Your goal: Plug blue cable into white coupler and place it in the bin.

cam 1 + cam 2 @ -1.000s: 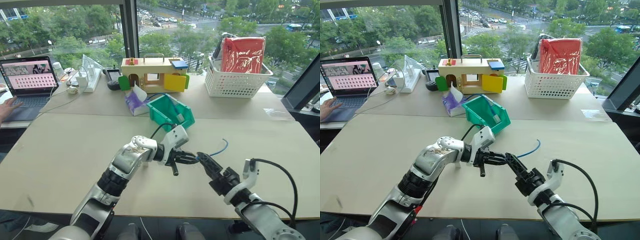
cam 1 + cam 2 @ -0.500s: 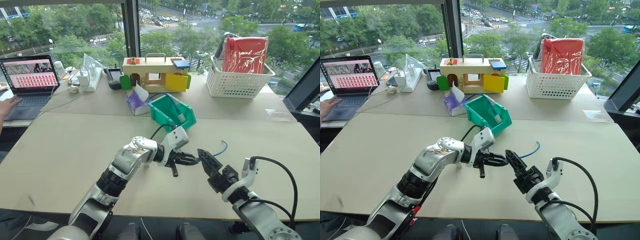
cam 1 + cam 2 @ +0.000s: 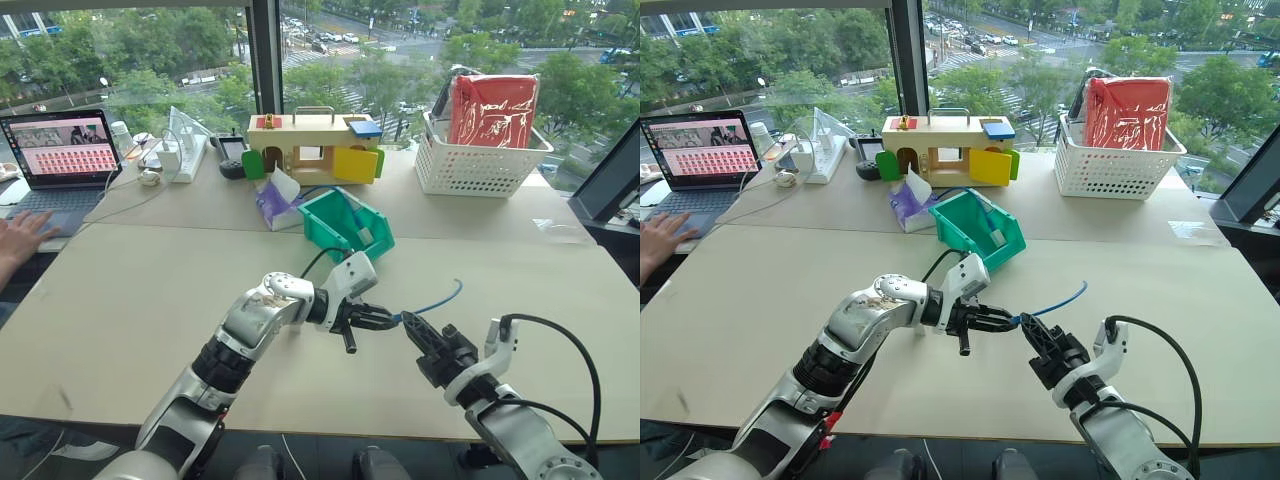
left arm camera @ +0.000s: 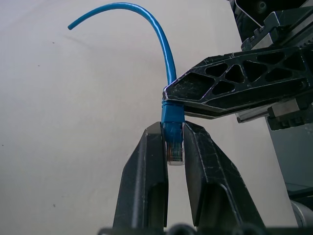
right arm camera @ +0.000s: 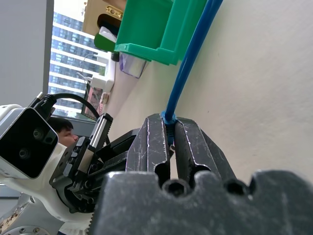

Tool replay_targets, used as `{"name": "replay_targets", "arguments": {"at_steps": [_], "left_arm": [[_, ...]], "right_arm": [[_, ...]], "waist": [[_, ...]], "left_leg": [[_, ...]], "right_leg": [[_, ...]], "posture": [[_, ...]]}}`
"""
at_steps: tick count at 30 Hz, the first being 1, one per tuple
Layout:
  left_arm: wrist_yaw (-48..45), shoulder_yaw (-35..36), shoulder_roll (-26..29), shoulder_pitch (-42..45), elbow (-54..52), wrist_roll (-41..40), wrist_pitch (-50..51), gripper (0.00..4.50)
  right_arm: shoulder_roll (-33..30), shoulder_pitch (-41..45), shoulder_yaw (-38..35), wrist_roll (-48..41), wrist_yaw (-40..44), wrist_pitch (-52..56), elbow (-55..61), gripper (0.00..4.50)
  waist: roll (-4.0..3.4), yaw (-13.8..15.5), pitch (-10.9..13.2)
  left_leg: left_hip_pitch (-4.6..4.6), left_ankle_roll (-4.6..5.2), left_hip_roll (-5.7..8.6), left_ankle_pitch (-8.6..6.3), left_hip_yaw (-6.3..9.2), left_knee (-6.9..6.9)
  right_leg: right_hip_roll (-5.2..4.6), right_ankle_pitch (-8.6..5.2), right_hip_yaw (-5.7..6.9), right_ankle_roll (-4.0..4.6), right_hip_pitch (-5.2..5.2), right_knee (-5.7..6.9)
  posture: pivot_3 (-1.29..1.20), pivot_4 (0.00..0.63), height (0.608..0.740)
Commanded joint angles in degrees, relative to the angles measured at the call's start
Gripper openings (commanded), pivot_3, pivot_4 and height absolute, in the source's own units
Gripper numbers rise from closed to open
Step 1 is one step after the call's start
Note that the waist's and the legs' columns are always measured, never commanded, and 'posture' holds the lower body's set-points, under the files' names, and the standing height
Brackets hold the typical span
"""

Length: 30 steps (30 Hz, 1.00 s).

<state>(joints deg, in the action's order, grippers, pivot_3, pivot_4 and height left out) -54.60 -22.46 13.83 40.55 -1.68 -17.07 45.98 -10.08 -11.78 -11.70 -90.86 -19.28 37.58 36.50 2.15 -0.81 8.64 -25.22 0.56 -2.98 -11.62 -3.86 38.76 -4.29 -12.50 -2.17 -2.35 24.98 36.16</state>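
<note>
The blue cable (image 3: 441, 299) hangs above the table between my two grippers, its free end curving up to the right. My left gripper (image 4: 173, 130) is shut on the cable's clear plug end. My right gripper (image 5: 170, 122) is shut on the cord just behind that plug, fingertip to fingertip with the left gripper (image 3: 389, 320). The teal bin (image 3: 328, 226) stands on the table beyond them, tilted, and a small pale block (image 3: 365, 236) on the table, mostly hidden behind my left arm, looks like the white coupler.
Behind the bin stand a wooden box with coloured doors (image 3: 310, 146) and a purple packet (image 3: 270, 205). A white lattice basket (image 3: 478, 165) with a red bag is at the back right. A laptop (image 3: 60, 152) and a person's hand (image 3: 22, 238) are at the far left.
My right gripper has closed on the cable behind the plug. The left gripper has kept still. The person's hand has moved further onto the table by the laptop.
</note>
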Motion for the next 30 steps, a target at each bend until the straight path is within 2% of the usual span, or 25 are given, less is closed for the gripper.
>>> {"name": "replay_targets", "arguments": {"at_steps": [1, 3, 4, 8, 12, 13, 19, 23, 27, 30], "left_arm": [[0.66, 0.58, -0.39, 0.90, -0.41, -0.54, -0.09, 0.09], [-0.08, 3.69, -1.36, 0.69, -1.08, -4.73, 3.24, 1.10], [-0.65, 4.17, -1.17, 0.67, -1.56, -5.57, 3.68, 1.31], [-0.18, 6.11, -0.48, 1.29, -2.09, -6.80, 3.29, 2.86], [0.15, 12.84, 0.07, 2.91, -2.07, -10.88, 2.68, 4.32], [0.82, 14.27, 0.55, 3.42, -1.95, -11.18, 2.51, 4.44], [3.79, 21.88, 3.91, 5.77, -2.72, -13.95, 2.35, 4.44], [5.63, 27.92, 8.18, 5.59, -3.33, -15.16, 1.60, 4.44], [5.22, 33.83, 16.85, -2.97, -6.04, -14.35, -0.20, 4.44], [5.07, 36.39, 19.26, -10.37, -9.39, -15.69, -1.34, 4.44]], "right_arm": [[-0.40, 0.44, 0.20, -1.19, 1.57, -2.92, 2.58, 0.05], [-0.77, 0.64, 0.05, -0.65, 1.81, -3.60, 2.50, 0.00], [-1.01, 0.87, -0.18, -0.26, 2.00, -3.97, 2.39, 0.00], [-2.95, 2.04, -1.33, 0.07, 3.11, -5.25, 1.45, 0.00], [-6.33, 4.80, -3.01, -1.70, 4.24, -5.43, -0.33, 0.00], [-7.47, 5.73, -3.56, -2.20, 4.60, -5.37, -1.06, 0.00], [-14.26, 11.41, -5.91, -5.02, 6.90, -3.57, -6.58, 0.00], [-18.60, 15.78, -6.52, -6.02, 8.88, -1.90, -10.44, 0.00], [-22.04, 20.04, -5.55, -5.56, 11.35, 0.73, -13.60, 0.00], [-22.68, 21.81, -5.34, -5.47, 12.20, 1.73, -15.12, 0.00]], "waist": [[0.00, 0.00, 0.00], [0.00, 0.03, 0.00], [0.00, 0.01, 0.00], [0.00, 0.01, 0.00], [0.01, -0.04, 0.00], [0.01, -0.08, 0.01], [0.01, 0.00, 0.01], [0.02, -0.17, 0.03], [-0.01, -0.46, 0.02], [-0.02, -0.52, 0.02]], "left_leg": [[0.00, 0.00, 0.01, 0.00, 0.00, 0.00], [0.00, 0.01, 0.02, 0.00, 0.01, 0.00], [0.00, 0.01, 0.03, 0.01, 0.02, 0.00], [-0.01, 0.02, 0.03, 0.01, 0.03, 0.00], [-0.01, 0.04, 0.05, 0.02, 0.04, 0.01], [-0.01, 0.04, 0.05, 0.03, 0.04, 0.01], [0.01, 0.07, 0.12, 0.04, 0.05, 0.00], [0.01, 0.08, 0.15, 0.05, 0.05, 0.01], [0.03, 0.07, 0.12, 0.04, 0.03, -0.04], [0.13, 0.07, 0.13, 0.05, 0.04, -0.25]], "right_leg": [[-0.01, 0.00, 0.00, 0.00, 0.00, 0.00], [0.00, 0.00, -0.02, 0.00, -0.02, -0.01], [0.00, 0.00, -0.02, 0.00, -0.03, -0.01], [0.01, 0.00, -0.02, -0.01, -0.03, -0.01], [0.02, 0.01, -0.03, -0.01, -0.05, -0.01], [0.03, 0.01, -0.04, -0.01, -0.05, -0.01], [0.07, 0.04, -0.06, 0.02, -0.17, -0.01], [0.08, 0.11, -0.11, 0.10, -0.20, -0.02], [0.13, 0.12, -0.11, 0.12, -0.21, -0.03], [0.10, 0.11, -0.20, 0.13, -0.20, -0.06]], "posture": [[0.00, 0.150, 0.730], [0.00, 0.150, 0.730], [0.00, 0.150, 0.730], [0.00, 0.150, 0.730], [0.00, 0.150, 0.730], [0.00, 0.150, 0.730], [0.00, 0.150, 0.730], [0.00, 0.150, 0.730], [0.00, 0.150, 0.730], [0.00, 0.150, 0.730]]}}
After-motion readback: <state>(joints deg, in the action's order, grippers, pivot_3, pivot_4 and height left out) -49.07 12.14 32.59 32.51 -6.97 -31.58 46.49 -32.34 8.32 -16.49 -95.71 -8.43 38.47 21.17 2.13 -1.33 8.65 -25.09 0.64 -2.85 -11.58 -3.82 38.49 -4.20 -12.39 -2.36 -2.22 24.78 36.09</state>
